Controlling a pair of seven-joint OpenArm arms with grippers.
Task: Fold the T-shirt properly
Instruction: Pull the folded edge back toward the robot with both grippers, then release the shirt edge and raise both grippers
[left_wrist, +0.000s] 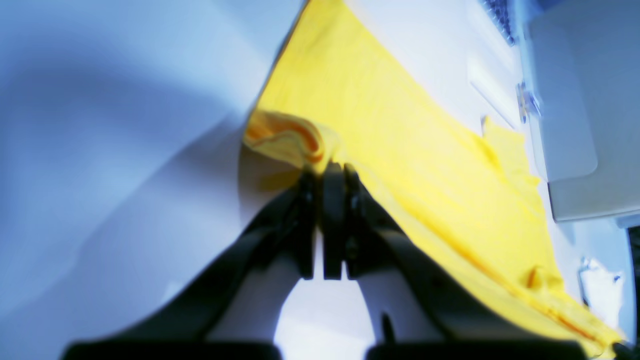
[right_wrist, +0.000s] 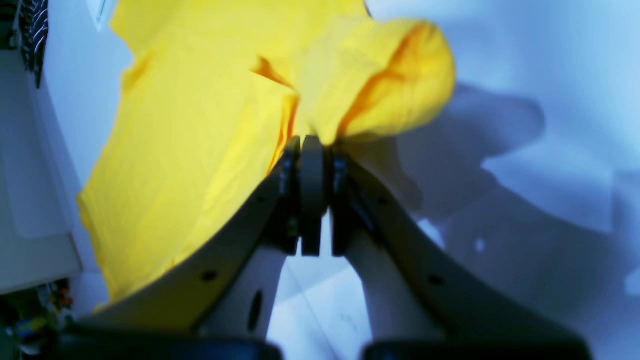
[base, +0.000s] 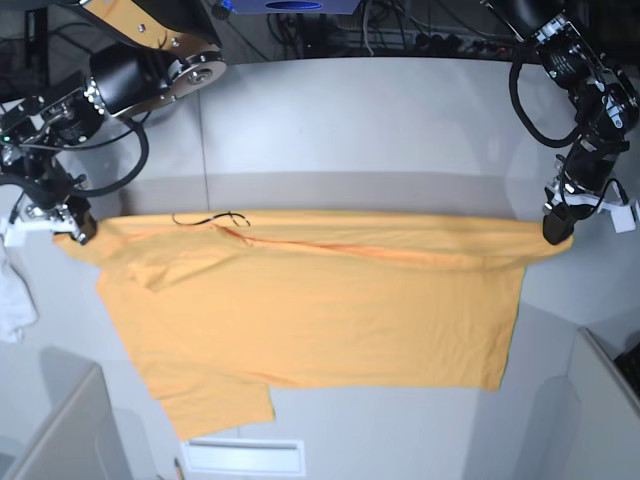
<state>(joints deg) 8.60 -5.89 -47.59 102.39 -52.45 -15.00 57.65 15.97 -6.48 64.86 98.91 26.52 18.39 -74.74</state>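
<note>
T-shirt (base: 310, 320) lies spread on the table (base: 400, 130), long axis left-right, body toward the camera from the jaws. Left gripper (base: 556, 232) clamped on one far end, right gripper (base: 78, 232) clamped on the other. White cloth (base: 14, 300) just beside the right gripper; nothing in the way.

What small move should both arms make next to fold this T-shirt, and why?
Probably carry the held edge forward over the hanging cloth. The left gripper and right gripper are each shut on an end of the T-shirt, stretched taut between them, its body draped below.
</note>
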